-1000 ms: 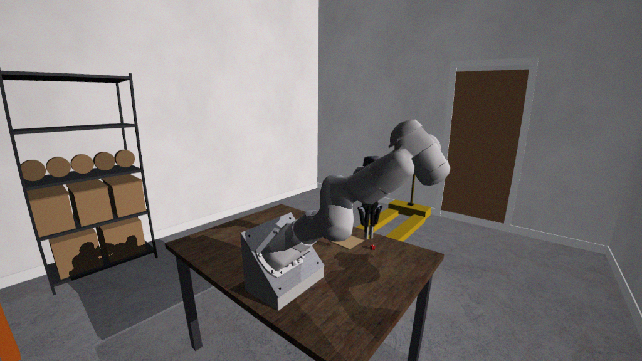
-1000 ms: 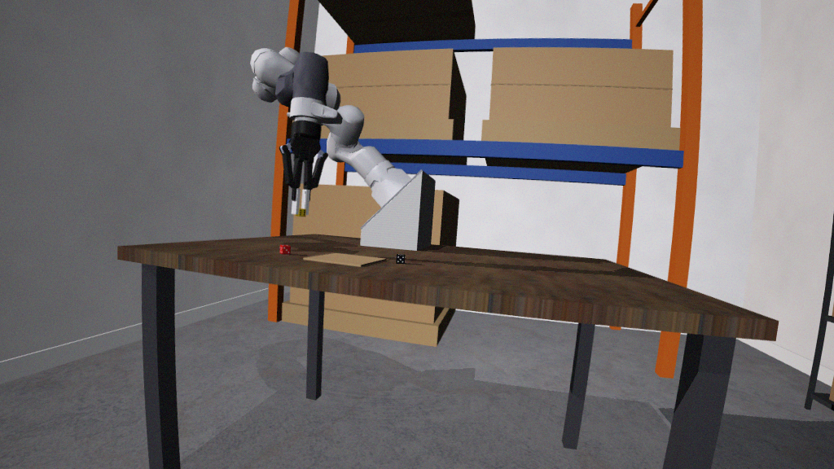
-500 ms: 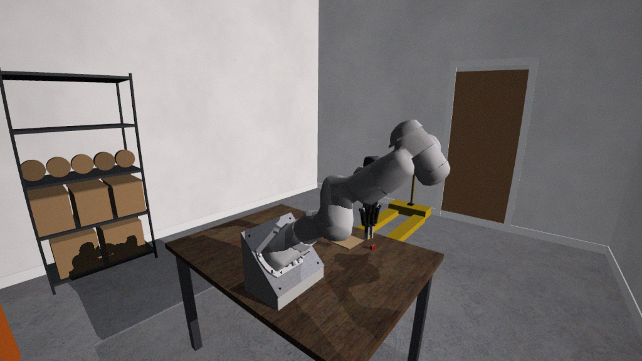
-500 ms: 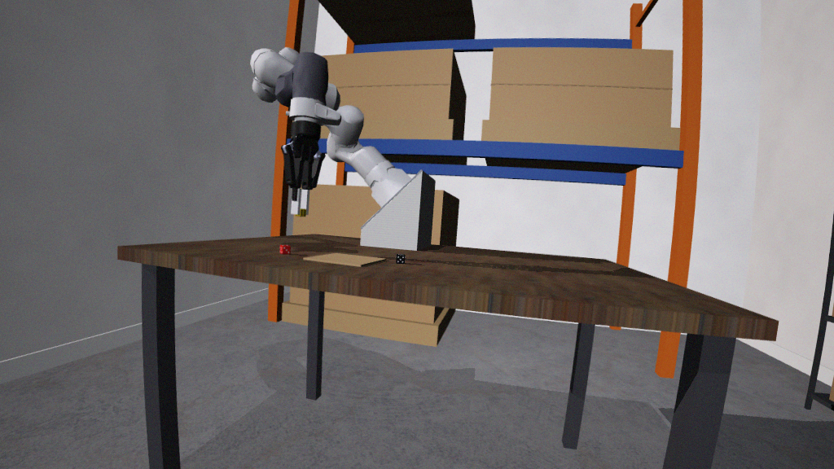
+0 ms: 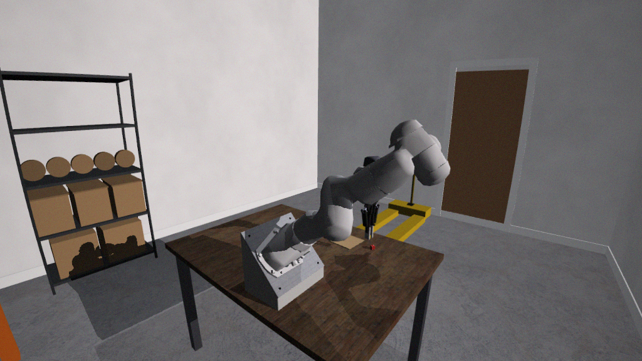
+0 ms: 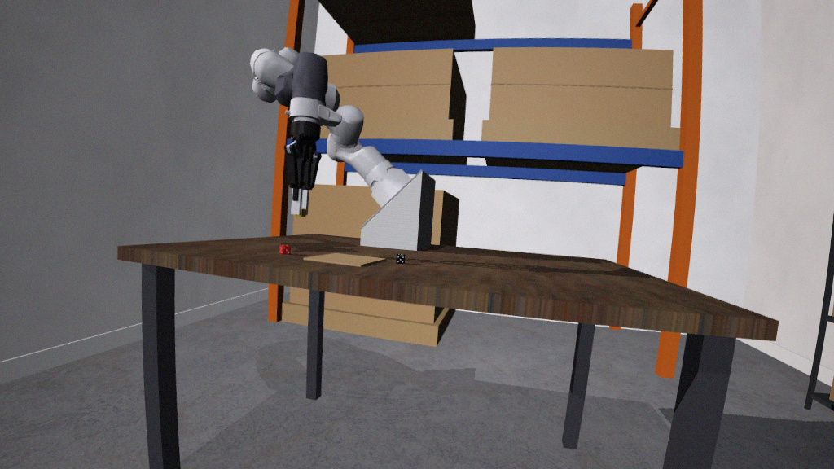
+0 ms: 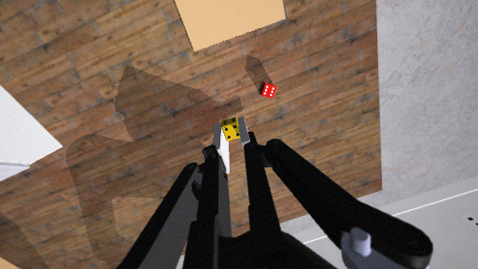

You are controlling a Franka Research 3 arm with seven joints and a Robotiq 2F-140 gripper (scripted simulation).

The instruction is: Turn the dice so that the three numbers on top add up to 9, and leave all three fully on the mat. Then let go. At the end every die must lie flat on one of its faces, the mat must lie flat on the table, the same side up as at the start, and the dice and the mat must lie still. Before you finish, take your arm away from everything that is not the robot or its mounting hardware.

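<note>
And here is the claw [image 5: 368,235] [image 6: 300,211] [image 7: 232,130], fingertips down, closed around the yellow die [image 6: 302,213] [image 7: 231,131]! The die sits right at the tips, touching the pads on both sides, held clear of the tabletop [image 5: 358,287] [image 6: 524,279] [image 7: 317,154]. One face turned to the wrist camera shows four pips, with a second face beyond it.

Down below, the red die [image 5: 372,247] [image 6: 285,249] [image 7: 268,90] rests flat on the wood, lower than the claw and well apart from it, with six pips up. It's off the mat [image 5: 347,240] [image 6: 344,259] [image 7: 233,21], on the side toward the tabletop's left corner in the exterior view.

The mat itself lies flat, near the long edge opposite the robot's base [image 5: 305,287] [image 6: 402,221] [image 7: 23,126], and it's lower than the claw too. Over on the mat's other side, the black die [image 6: 400,259] stands just beside it, flat on the wood, farther from that left corner; its top number is too small to read. So that's one die in the claw and two on bare wood, all three off the mat!

Farther out, the base stands toward the opposite long edge, the arm [image 5: 381,177] [image 6: 349,125] reaching out from it over the tabletop. Beyond the base in the exterior view, a tall orange and blue rack [image 6: 691,174] carries big cardboard boxes [image 6: 583,98].

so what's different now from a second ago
The claw seems to have turned slightly about its upright axis, its fingers looking closer together from the exterior view; I can't tell which way it turned. Nothing was picked up or let go: the yellow die is still gripped. The red die, black die and mat stayed put.
</note>
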